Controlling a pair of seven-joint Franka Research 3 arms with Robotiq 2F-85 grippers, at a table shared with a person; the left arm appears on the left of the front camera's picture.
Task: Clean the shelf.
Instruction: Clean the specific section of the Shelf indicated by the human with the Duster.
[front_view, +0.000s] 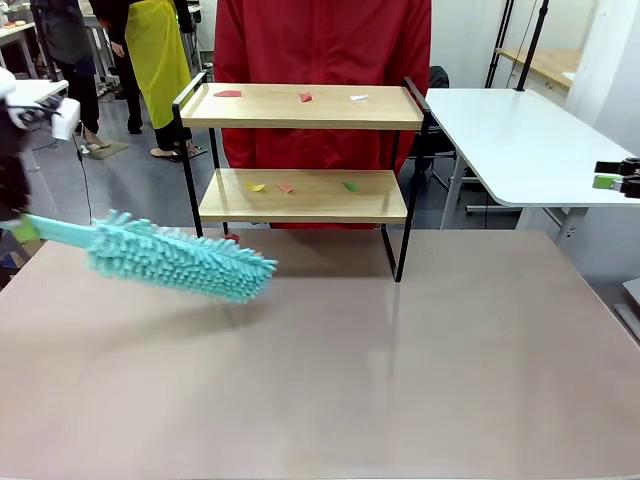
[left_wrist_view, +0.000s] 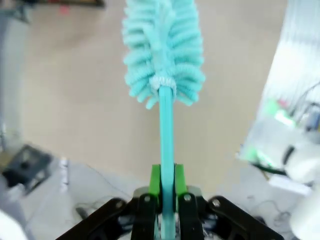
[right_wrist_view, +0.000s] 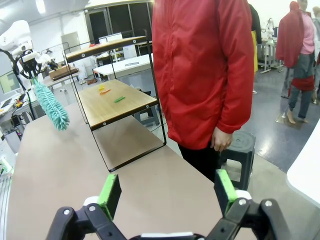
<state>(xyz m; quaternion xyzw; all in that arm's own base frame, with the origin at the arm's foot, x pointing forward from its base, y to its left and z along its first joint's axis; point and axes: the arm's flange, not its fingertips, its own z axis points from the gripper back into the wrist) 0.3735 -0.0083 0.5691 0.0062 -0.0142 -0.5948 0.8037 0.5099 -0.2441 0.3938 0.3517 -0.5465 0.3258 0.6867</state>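
Observation:
The shelf (front_view: 300, 107) stands at the table's far middle, two wooden boards in a black frame. Small paper scraps lie on it: red (front_view: 228, 93), red (front_view: 305, 97) and white (front_view: 358, 97) on top; yellow (front_view: 257, 187), orange (front_view: 286, 187) and green (front_view: 350, 186) below. My left gripper (front_view: 20, 228) at the left edge is shut on the handle of a teal fluffy duster (front_view: 180, 260), whose head hovers over the table left of the shelf. In the left wrist view the gripper (left_wrist_view: 166, 185) clamps the handle (left_wrist_view: 166, 125). My right gripper (right_wrist_view: 167, 192) is open and holds nothing; it hangs at the far right (front_view: 612, 180).
A person in a red jacket (front_view: 320, 45) stands right behind the shelf. A white table (front_view: 520, 140) sits at the back right. The brown table top (front_view: 350, 370) stretches bare in front of the shelf. Other people stand farther off at the back left.

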